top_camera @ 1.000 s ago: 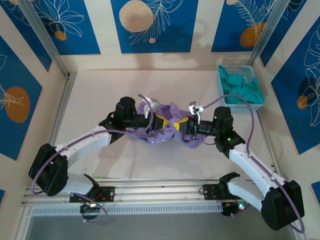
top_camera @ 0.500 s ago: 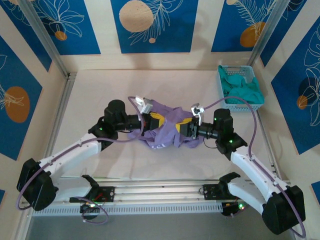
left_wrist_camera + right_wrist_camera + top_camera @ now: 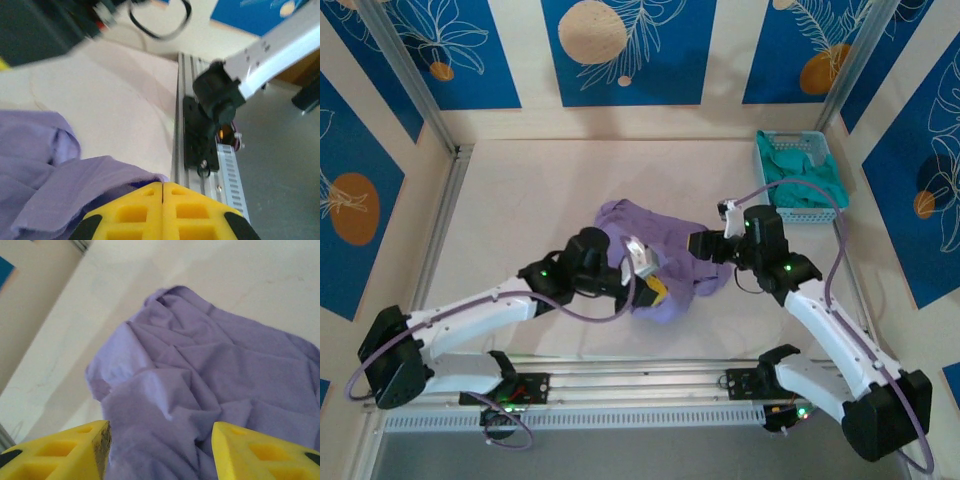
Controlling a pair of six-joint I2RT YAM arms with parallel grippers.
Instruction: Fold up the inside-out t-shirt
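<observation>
The inside-out t-shirt (image 3: 670, 235) lies in a crumpled heap in the middle of the tabletop (image 3: 520, 190). The left hand (image 3: 655, 288) is at the near edge of the heap. Its fingers are pressed together, and it looks like they pinch a bit of the purple cloth. The right hand (image 3: 703, 243) is at the right side of the heap, with its fingers apart and nothing in them. I see no neat fold yet. I think the shirt must be spread flat first and then folded, so almost all the work is left.
</observation>
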